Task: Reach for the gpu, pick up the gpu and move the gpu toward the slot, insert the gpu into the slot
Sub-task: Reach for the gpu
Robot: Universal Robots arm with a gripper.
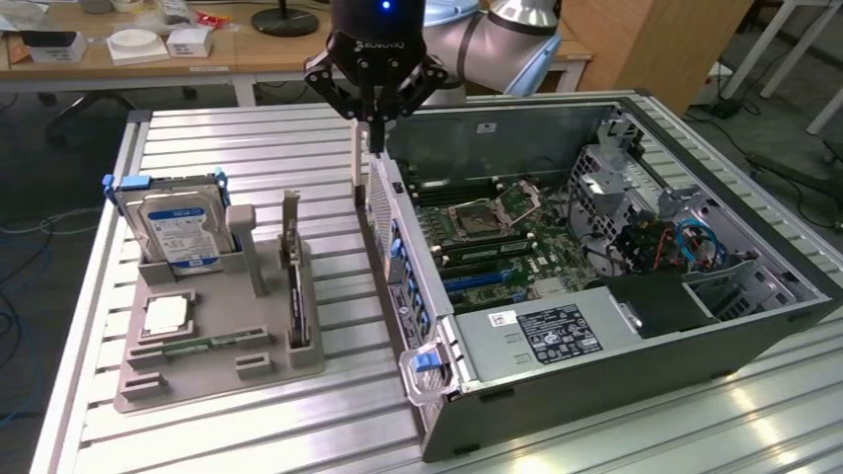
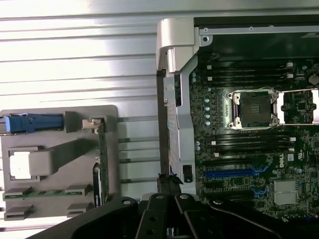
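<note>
The hand (image 1: 375, 143) is shut tight and holds nothing. It hangs high over the computer case (image 1: 633, 346) wall. The gpu (image 1: 296, 291) stands on its edge in the gray tray (image 1: 197, 380), lower down, toward the exterior view's left of the hand. Its long side runs along that wall.
</note>
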